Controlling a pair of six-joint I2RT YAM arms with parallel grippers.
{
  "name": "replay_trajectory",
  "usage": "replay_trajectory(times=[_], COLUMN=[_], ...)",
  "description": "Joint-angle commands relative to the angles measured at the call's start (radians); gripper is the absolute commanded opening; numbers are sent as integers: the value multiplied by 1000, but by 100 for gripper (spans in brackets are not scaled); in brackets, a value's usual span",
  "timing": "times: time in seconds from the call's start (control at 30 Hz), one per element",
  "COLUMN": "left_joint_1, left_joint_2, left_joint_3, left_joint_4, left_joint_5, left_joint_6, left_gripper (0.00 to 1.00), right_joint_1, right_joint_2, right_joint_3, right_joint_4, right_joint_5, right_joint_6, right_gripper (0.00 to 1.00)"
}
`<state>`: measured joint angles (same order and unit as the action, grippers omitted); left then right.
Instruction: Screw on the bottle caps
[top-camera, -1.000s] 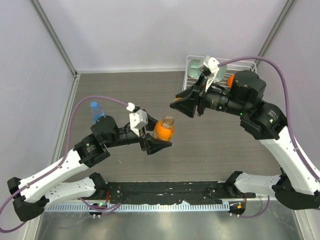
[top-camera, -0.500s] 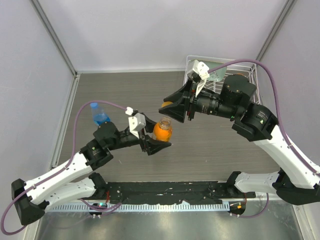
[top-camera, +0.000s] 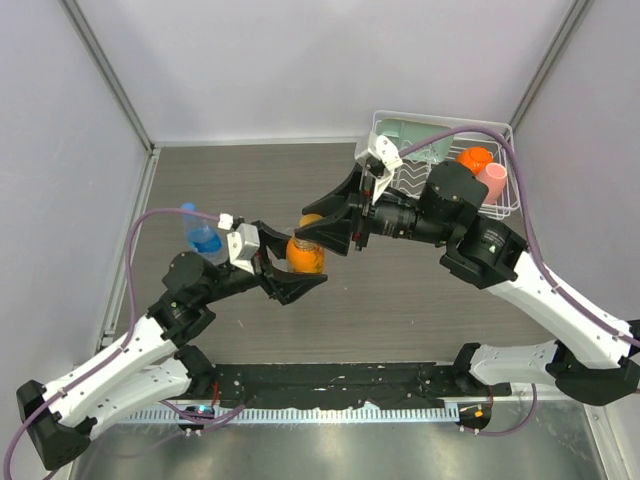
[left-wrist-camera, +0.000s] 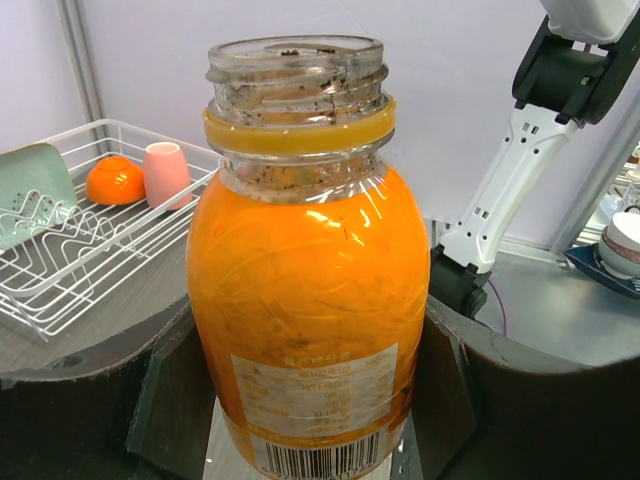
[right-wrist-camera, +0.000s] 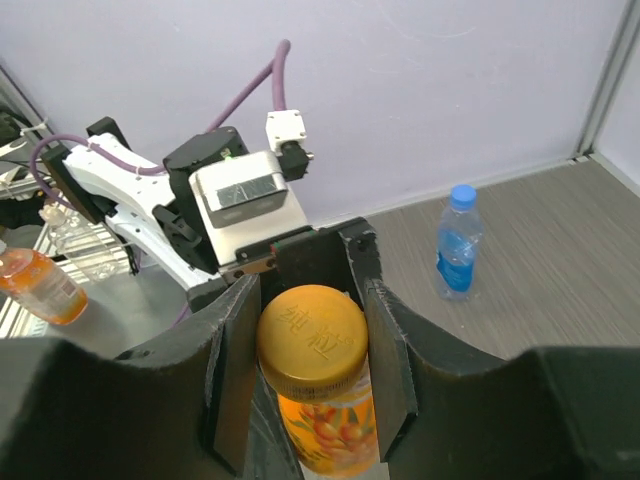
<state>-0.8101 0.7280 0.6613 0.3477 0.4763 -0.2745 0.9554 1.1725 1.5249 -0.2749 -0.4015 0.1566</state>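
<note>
Two grippers meet above the middle of the table (top-camera: 240, 180). Nearest, the left gripper (left-wrist-camera: 310, 425) is clamped on the lower body of the squat bottle (left-wrist-camera: 308, 290) of orange liquid. The bottle's base is cut off in the left wrist view, its label print is too small to read, and its threaded mouth shows bare. Just beyond, the right gripper (right-wrist-camera: 311, 318) pinches the orange-amber cap (right-wrist-camera: 312, 338) between narrow-set fingers, in line with that bottle. From above this gripper partly hides the neck, so the gap between cap and mouth cannot be judged. Farther left the clear bottle (right-wrist-camera: 456, 250) stands upright on the table with the blue cap (right-wrist-camera: 461, 194) on top; how tight it sits cannot be told. Farthest, one wire rack (left-wrist-camera: 60, 300) holds one green plate (left-wrist-camera: 28, 195), one orange bowl (left-wrist-camera: 115, 180) and one pink cup (left-wrist-camera: 165, 172). Against half a second earlier, the right gripper has travelled left toward the bottle, the left gripper has shifted slightly left, and the bowl and cup, then covered by the arm, are exposed. Counted: two bottles, two caps, two grippers.
</note>
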Motion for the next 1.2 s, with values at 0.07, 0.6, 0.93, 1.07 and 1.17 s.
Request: replay_trajectory(times=[0.07,0.6,0.93,1.07,1.17], left_joint_1=[12,34,34,40,43], left_joint_2=[-16,-35,-38,-39,-41], left_joint_3=[6,20,24,23,23], left_joint_4=[65,43,47,50,51], left_joint_5=[18,50,50,48,44], left_joint_6=[-23,-54,-60,-68,-68], left_gripper=[0,0,0,0,0], right_joint_1=[34,37,37,37,37], right_joint_2=[22,42,53,46,42], right_joint_3=[-5,-20,-26,-32,-34], right_joint_4=[129,105,106,98,82], right_joint_5=[18,32,24,18,16], right_joint_6=[23,20,32,37,38], right_gripper=[1,1,1,1,1])
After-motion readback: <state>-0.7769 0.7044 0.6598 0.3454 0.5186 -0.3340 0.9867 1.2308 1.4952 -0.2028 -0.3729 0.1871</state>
